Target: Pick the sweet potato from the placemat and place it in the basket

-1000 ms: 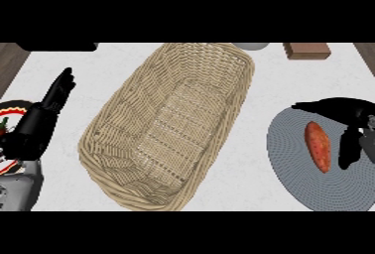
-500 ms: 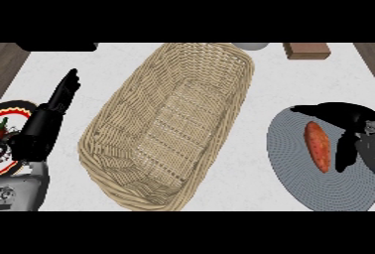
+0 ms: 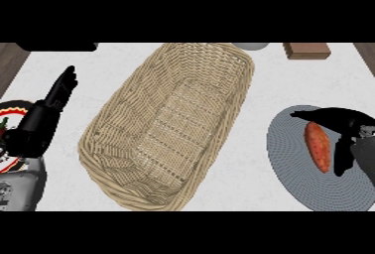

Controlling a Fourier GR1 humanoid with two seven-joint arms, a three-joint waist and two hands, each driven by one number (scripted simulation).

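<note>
An orange sweet potato (image 3: 318,146) lies lengthwise on a round grey placemat (image 3: 307,181) at the right. My right hand (image 3: 345,128) hovers over it from the right, open, fingers reaching past the potato's far end and thumb hanging beside its right flank. Whether it touches the potato I cannot tell. A long woven wicker basket (image 3: 139,181) fills the centre, with nothing inside. My left hand (image 3: 45,119) rests at the left edge, open, fingers pointing away.
A plate (image 3: 10,116) with red and white markings sits under my left forearm. At the far edge are a brown block (image 3: 306,49), a grey round object (image 3: 252,45) and a dark object (image 3: 57,46).
My right hand has slid a little nearer and lower over the sweet potato. The left hand has shifted slightly; the potato and basket have not moved.
</note>
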